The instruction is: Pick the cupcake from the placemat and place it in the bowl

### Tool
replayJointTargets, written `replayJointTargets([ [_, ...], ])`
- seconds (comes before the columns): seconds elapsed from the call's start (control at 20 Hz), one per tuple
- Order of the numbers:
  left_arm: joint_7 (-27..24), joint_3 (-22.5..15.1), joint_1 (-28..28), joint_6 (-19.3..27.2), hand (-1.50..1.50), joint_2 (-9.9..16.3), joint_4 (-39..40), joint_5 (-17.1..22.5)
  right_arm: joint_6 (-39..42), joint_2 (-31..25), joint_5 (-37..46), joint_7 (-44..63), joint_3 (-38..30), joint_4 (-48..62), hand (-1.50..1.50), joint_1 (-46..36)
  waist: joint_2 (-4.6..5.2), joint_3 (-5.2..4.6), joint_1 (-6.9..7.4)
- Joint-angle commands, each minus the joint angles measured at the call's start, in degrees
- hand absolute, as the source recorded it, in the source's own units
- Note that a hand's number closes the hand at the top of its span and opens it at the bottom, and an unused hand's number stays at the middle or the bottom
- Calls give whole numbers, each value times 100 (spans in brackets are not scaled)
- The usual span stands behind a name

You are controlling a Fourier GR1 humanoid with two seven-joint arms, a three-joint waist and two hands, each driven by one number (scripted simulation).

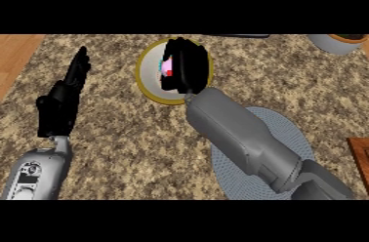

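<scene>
One right hand [186,65] curls its fingers round the cupcake [169,68] over the bowl [148,72]; no readable writing.

- The yellow-rimmed round bowl [149,72] is mostly covered by the black right hand [186,65] and its grey forearm.
- The speckled stone counter [130,138] between the arms lies open.
- The upright black left hand [66,90] blocks the left side.
- A grey round container [335,42] occupies the far right corner (partly cut off).
</scene>
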Motion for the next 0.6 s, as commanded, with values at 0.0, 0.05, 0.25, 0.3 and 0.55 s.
replayJointTargets([
  [0.0, 37, -215, 51, 174, 0, -219, -72, -191, -162, -16, -159, -562, -466, 1057, 150, -418, 33, 6, 11],
  [0.05, -3, -93, 137, -85, 0, -8, -158, -4, -484, 7, -130, -553, -247, 1176, 150, -129, 44, 3, 131],
  [0.25, -54, -125, -135, -62, 0, -126, 63, 6, -315, 7, -818, -1096, -855, 1317, 150, -144, 129, 12, 153],
  [0.3, -121, -7, -126, -40, 0, -26, 92, -8, -258, 7, -975, -1278, -924, 1335, 150, 93, 144, 13, 167],
  [0.55, 19, -76, -239, -11, 0, -94, 4, -42, 289, 7, -1743, -2292, -1523, 1163, -150, 132, 158, 30, 238],
])
